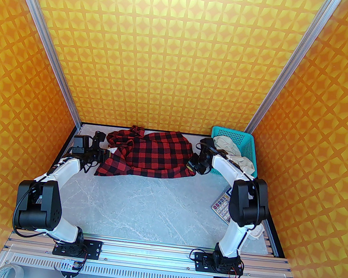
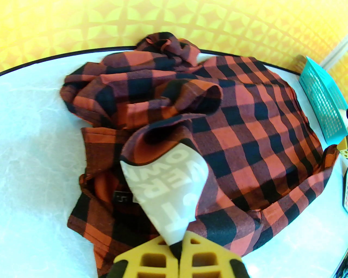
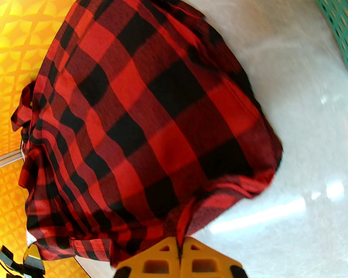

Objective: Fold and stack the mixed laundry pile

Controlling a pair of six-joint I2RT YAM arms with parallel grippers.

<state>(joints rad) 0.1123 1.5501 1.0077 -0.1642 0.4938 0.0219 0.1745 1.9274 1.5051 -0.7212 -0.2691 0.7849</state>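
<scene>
The red-and-black check shirt (image 1: 152, 154) lies rumpled across the back of the table. My left gripper (image 1: 107, 153) is shut on its left edge; in the left wrist view the yellow fingers (image 2: 178, 251) pinch a white lettered flap of the shirt (image 2: 244, 130). My right gripper (image 1: 191, 166) is shut on the shirt's right edge, and the right wrist view has the fingers (image 3: 179, 256) clamping a check hem (image 3: 152, 130). The cream garment (image 1: 234, 153) hangs in and over the teal basket.
The teal basket (image 1: 244, 141) stands at the back right, close behind the right arm, and its wall (image 2: 322, 106) appears in the left wrist view. A grey calculator (image 1: 223, 205) lies at the right edge. Orange walls enclose the table.
</scene>
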